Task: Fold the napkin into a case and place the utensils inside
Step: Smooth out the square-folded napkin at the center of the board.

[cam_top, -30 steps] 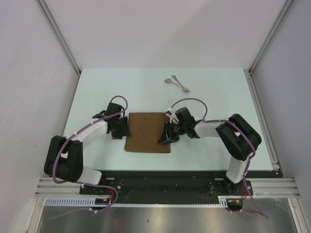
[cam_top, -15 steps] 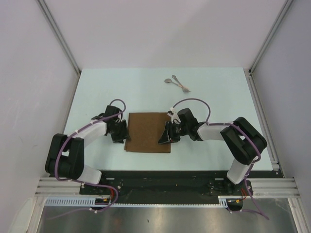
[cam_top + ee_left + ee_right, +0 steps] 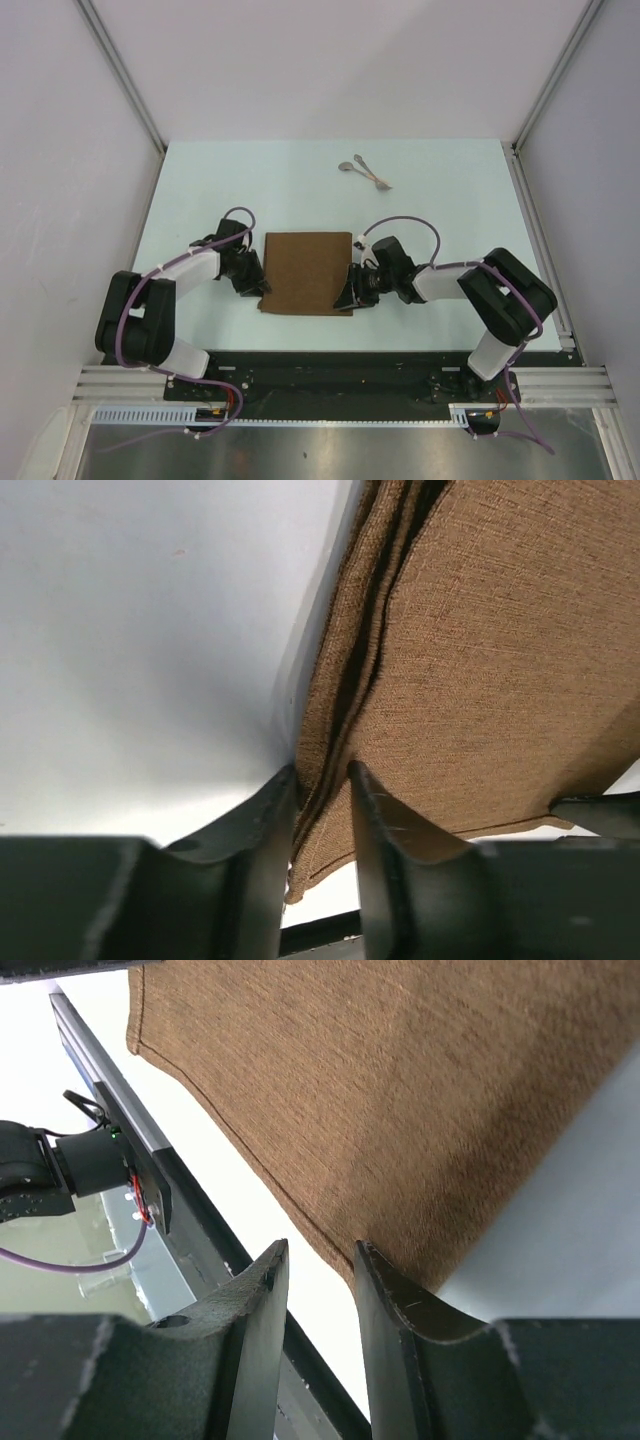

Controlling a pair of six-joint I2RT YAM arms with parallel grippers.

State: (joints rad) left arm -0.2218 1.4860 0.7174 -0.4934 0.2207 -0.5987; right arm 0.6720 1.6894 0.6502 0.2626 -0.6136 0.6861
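Observation:
The brown napkin [image 3: 307, 272] lies flat as a folded rectangle in the middle of the table. My left gripper [image 3: 258, 283] is low at its near left corner. In the left wrist view the napkin's [image 3: 500, 660] loose edge layers run between the fingers of the left gripper [image 3: 320, 770], which stand open around them. My right gripper [image 3: 350, 295] is at the near right corner, open. There the napkin's [image 3: 380, 1080] corner touches only the right fingertip, and bare table shows across the right gripper [image 3: 321, 1247]. The two silvery utensils [image 3: 365, 172] lie crossed at the back.
The table's near edge with its black rail [image 3: 340, 365] runs a little in front of the napkin's near side. Aluminium frame posts [image 3: 125, 80] rise at the back corners.
Both grippers have slid along the napkin's sides toward its near corners. The left jaws have narrowed around the cloth's edge.

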